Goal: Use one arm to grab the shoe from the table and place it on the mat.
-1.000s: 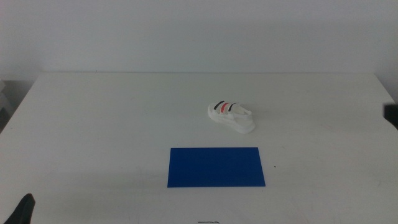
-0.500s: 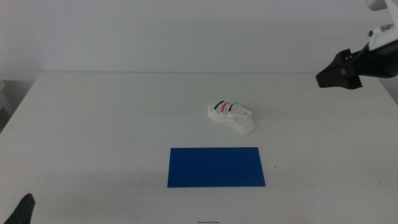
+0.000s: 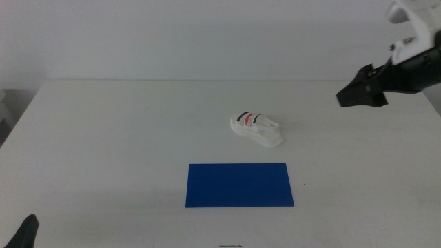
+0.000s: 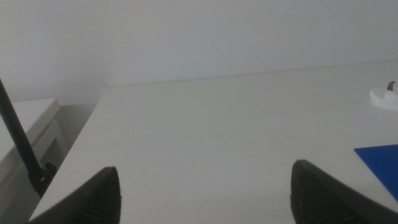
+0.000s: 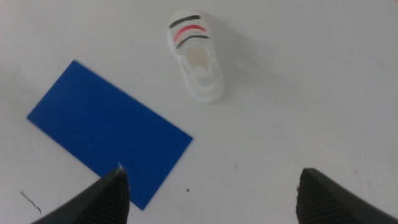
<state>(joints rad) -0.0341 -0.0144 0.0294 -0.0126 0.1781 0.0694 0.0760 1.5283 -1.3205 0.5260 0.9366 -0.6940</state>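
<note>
The small white shoe (image 3: 255, 128) with black, red, black straps lies on the white table (image 3: 103, 145), just behind the dark blue mat (image 3: 239, 184). My right gripper (image 3: 358, 94) hangs open, high over the table's far right, well right of the shoe, with nothing between its jaws. Looking down, the right wrist view takes in the shoe (image 5: 196, 55) and the mat (image 5: 106, 130) beyond my right gripper (image 5: 211, 202). My left gripper (image 4: 202, 196) waits open at the table's near left corner; the shoe's edge (image 4: 385, 98) and the mat's corner (image 4: 380, 160) show at the side.
A small dark speck (image 3: 304, 184) marks the table just right of the mat. A pale cabinet (image 4: 28, 134) stands beside the table's left edge. A plain white wall runs behind the table.
The right arm has come into view from the upper right and moved left and slightly down toward the table. The shoe, the mat and the left gripper have not moved.
</note>
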